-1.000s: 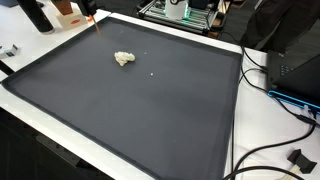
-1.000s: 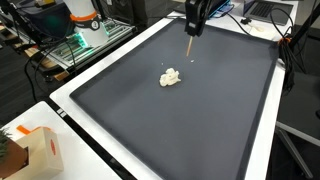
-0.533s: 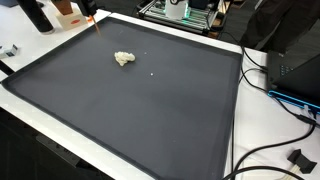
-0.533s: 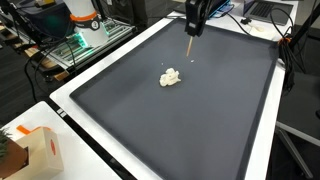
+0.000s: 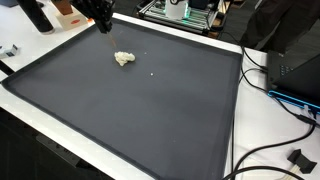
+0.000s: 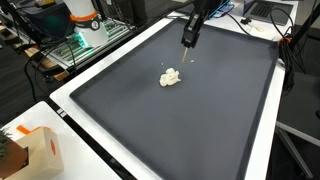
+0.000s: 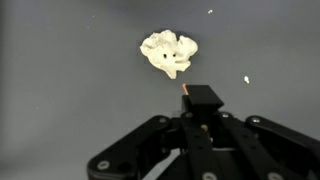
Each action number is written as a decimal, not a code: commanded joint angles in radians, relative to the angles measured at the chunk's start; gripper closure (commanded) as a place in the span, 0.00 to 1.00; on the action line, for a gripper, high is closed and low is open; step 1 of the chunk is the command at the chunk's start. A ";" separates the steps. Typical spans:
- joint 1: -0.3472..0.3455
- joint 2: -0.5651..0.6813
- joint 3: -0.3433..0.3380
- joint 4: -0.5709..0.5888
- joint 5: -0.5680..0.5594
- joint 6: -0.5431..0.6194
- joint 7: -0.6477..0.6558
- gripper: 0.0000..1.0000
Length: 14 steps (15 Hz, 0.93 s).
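- Pincer hangs over the far half of the mat, jaws pinched tight on a thin stick pointing down.
- Lump, white and crumpled, lies on the mat just beside the stick's tip, not touching.
- A few crumbs lie near it.
- Risk imo: drop too steep and the tip snags the mat, or the stick slips and flicks the lump away.

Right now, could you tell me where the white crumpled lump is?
The white crumpled lump lies on the dark mat, close to the gripper but apart from it in both exterior views; the wrist view shows it upper centre.
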 commanded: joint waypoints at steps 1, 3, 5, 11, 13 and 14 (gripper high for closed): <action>-0.031 -0.019 0.028 -0.099 0.051 0.034 -0.082 0.97; -0.034 -0.025 0.032 -0.145 0.051 0.056 -0.117 0.97; -0.036 -0.035 0.035 -0.190 0.045 0.094 -0.154 0.97; -0.043 -0.053 0.037 -0.291 0.037 0.203 -0.222 0.97; -0.044 -0.063 0.037 -0.320 0.036 0.238 -0.235 0.97; -0.044 -0.069 0.037 -0.335 0.034 0.259 -0.239 0.97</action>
